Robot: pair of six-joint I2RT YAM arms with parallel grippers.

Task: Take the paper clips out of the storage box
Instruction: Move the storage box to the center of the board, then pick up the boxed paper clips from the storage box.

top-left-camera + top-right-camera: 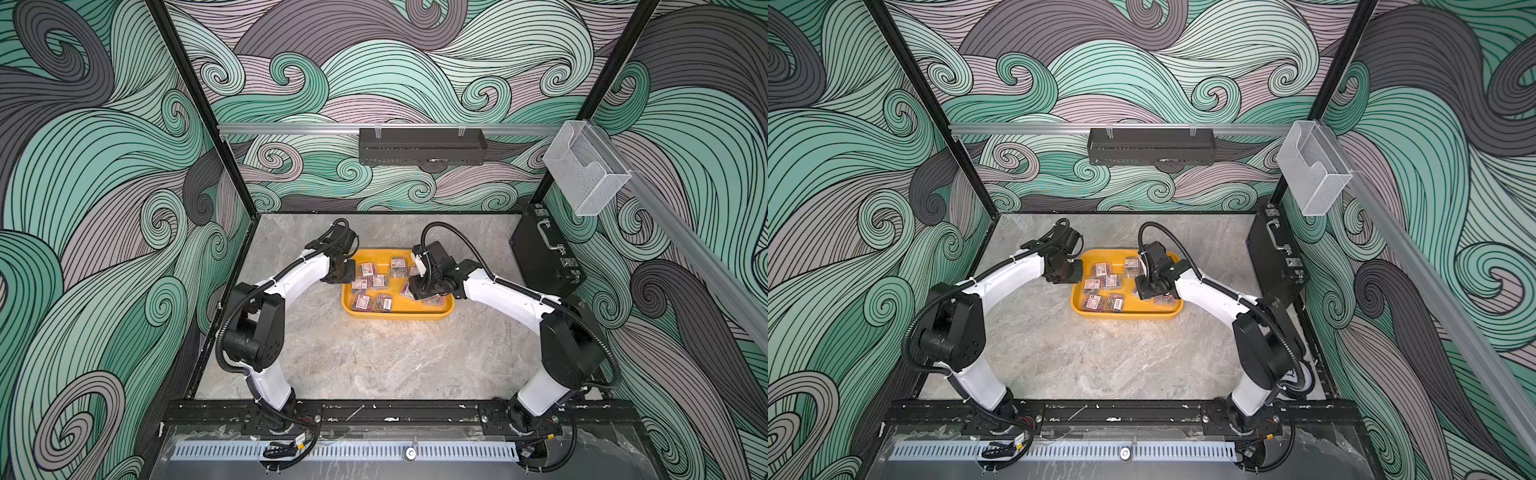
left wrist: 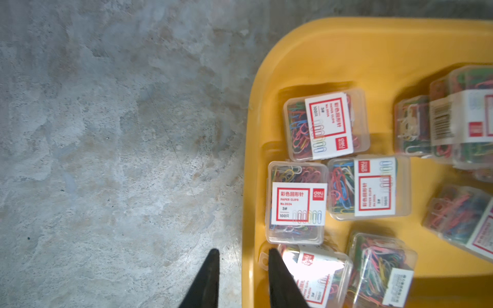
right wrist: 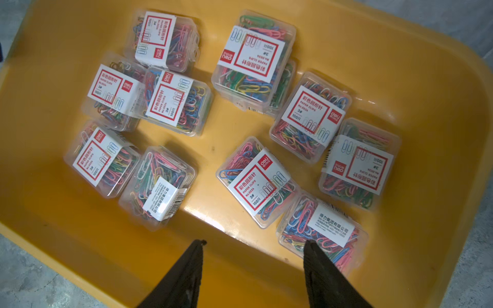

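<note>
The yellow storage box [image 1: 395,316] stands on the marble table in both top views, with several clear boxes of paper clips [image 1: 376,282] lying inside. My left gripper [image 2: 243,252] hangs at the tray's left end [image 2: 250,160]. It is slightly open, one finger over the table and one inside the rim beside a labelled box [image 2: 317,277]. It grips nothing. Over the tray's right part [image 3: 80,234] my right gripper [image 3: 254,242] stands open and empty. One of its fingers overlaps a box [image 3: 320,229]. Other boxes [image 3: 254,184] lie scattered, one stacked on another.
A black briefcase [image 1: 540,257] leans at the table's right edge. A clear bin [image 1: 582,170] hangs on the right wall rail and a black rack [image 1: 422,146] on the back wall. Bare marble table [image 1: 374,357] stretches in front of the tray.
</note>
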